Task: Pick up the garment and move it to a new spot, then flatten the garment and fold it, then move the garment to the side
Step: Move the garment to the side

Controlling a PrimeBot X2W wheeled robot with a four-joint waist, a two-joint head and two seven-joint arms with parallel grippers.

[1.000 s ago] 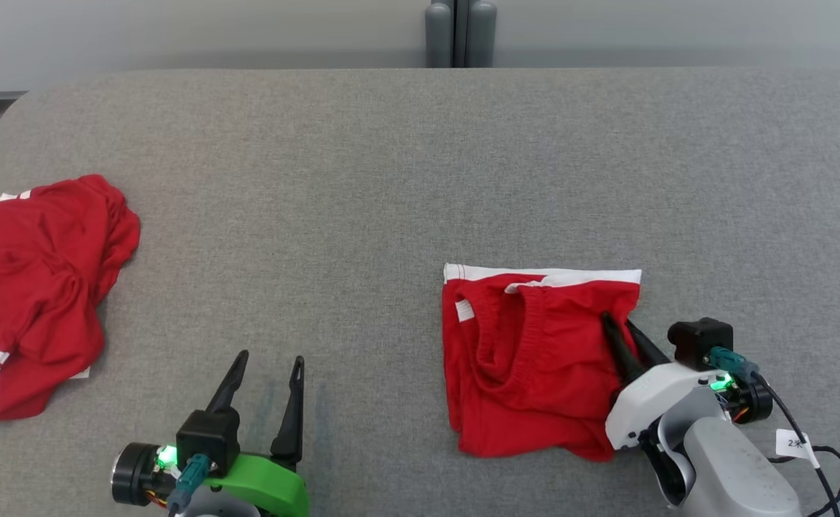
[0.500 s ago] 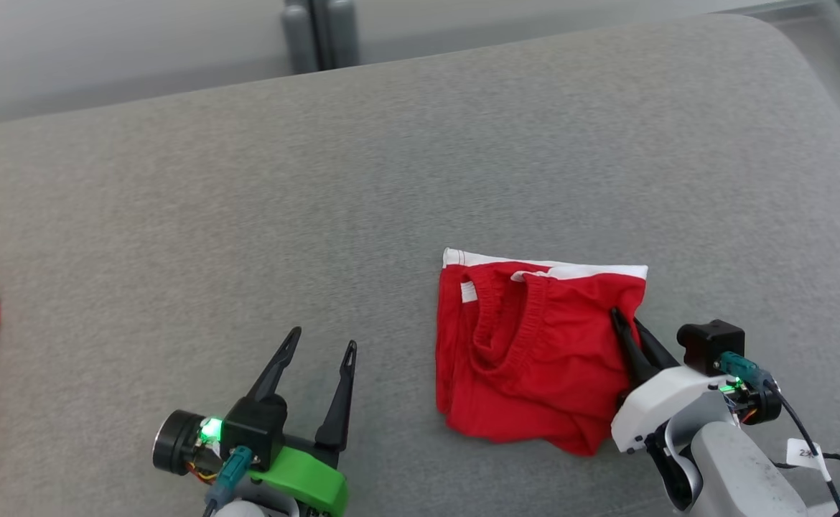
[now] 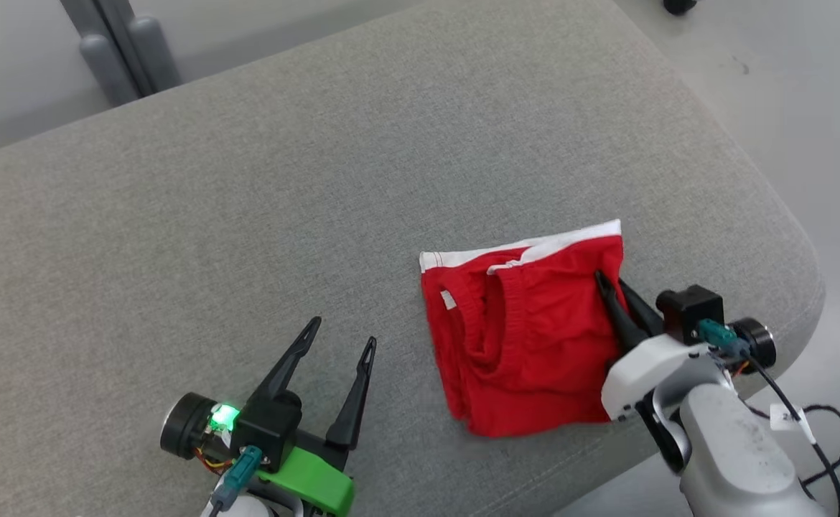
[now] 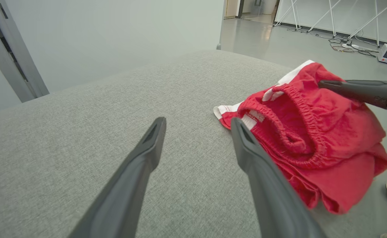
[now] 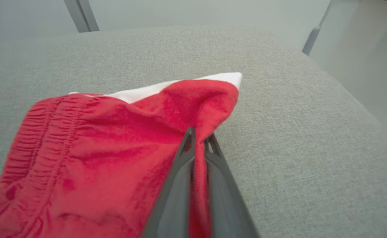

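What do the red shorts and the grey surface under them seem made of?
Red shorts: soft matte knit, probably cotton jersey, judging by limp wrinkles and the gathered waistband. Grey surface: matte woven upholstery cloth with a fine flecked weave; rounded edges hint at padding.

Legible text: none. Cable tag (image 3: 792, 421), white, four o'clock in head view: dark mark, unreadable. Sewn label (image 3: 449, 299) on red shorts (image 3: 535, 345): small print, unreadable.
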